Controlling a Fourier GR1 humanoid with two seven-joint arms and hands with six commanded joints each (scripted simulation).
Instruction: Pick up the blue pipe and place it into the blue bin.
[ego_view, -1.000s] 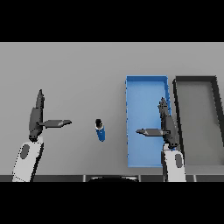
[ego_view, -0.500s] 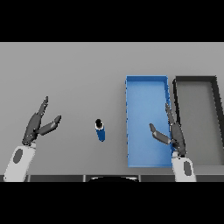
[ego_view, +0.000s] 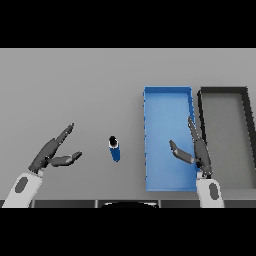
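A short blue pipe (ego_view: 115, 149) with a dark open end stands upright on the grey table, left of the blue bin (ego_view: 168, 96). My left hand (ego_view: 51, 152) is open at the lower left, a good way left of the pipe and not touching it. My right hand (ego_view: 196, 150) is open with straight fingers and thumb spread, over the bin's right wall near its front corner. Neither hand holds anything. The blue bin has nothing in it.
A dark grey bin (ego_view: 224, 93) stands directly right of the blue bin, its left wall close to my right hand. The table's front edge runs just below both wrists.
My left hand has tilted and drifted right and down, fingers now pointing up-right. My right hand has sunk lower and shifted a little to the right. The pipe has not moved.
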